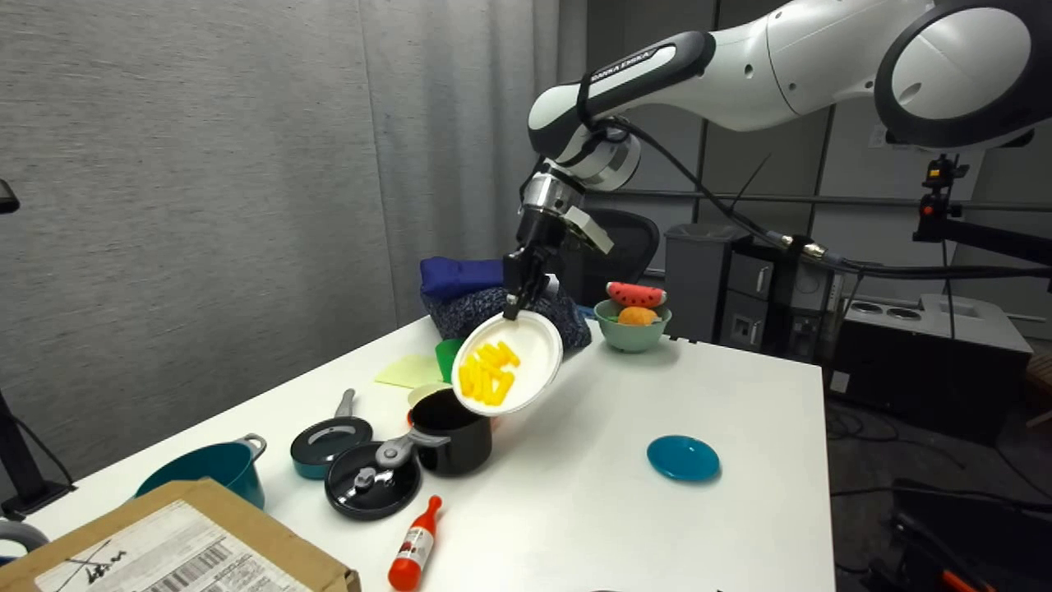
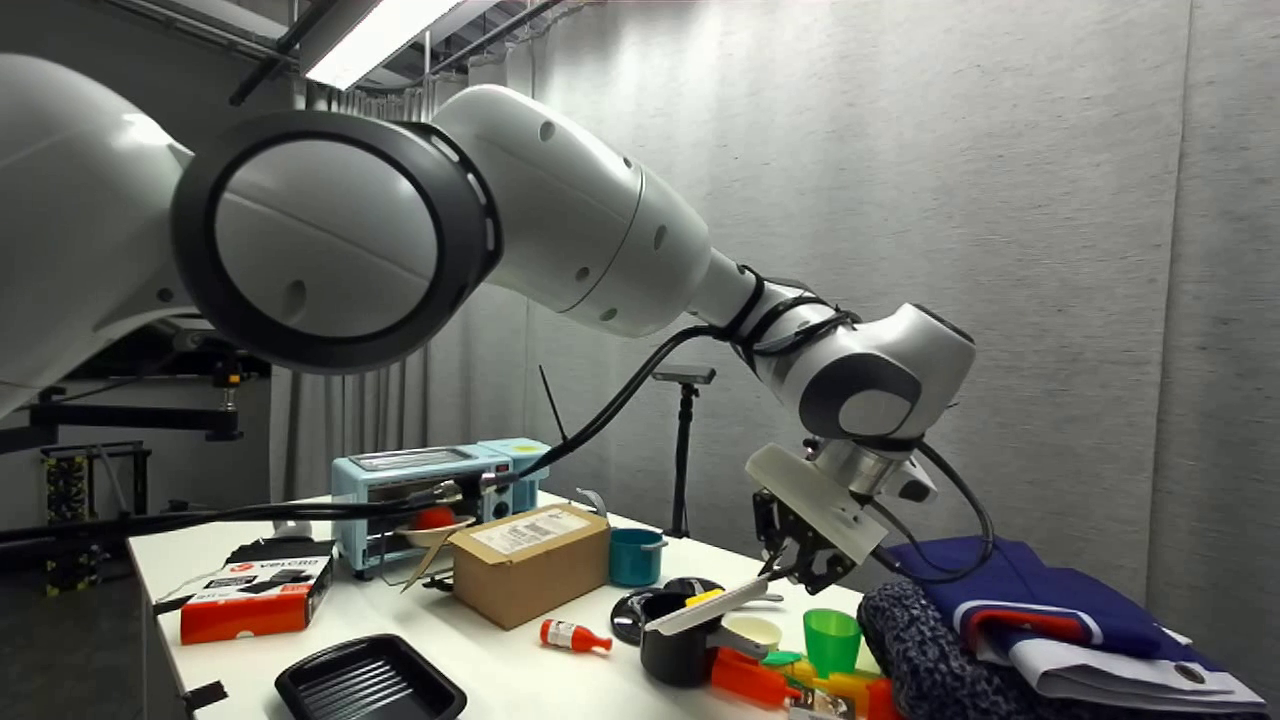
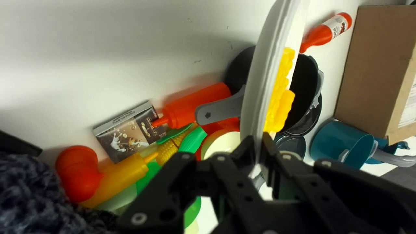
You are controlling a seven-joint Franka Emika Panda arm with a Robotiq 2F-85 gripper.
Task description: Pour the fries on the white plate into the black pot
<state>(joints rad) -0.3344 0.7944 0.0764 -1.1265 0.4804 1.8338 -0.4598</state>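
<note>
Tabletop [image 1: 592, 493], toward its edge by the curtain [image 1: 222, 181]: my gripper [image 1: 512, 312] clamps the tilted plate [image 1: 538, 349] of fries [image 1: 486, 383] above the black pot [image 1: 465, 442], and I should pour slowly, low rim over mouth.

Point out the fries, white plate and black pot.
Fries [image 1: 487, 383]: in an exterior view, mid-heap.
White plate [image 1: 536, 358]: in an exterior view, bare inner face.
Black pot [image 1: 467, 446]: in an exterior view, outer wall.
</note>
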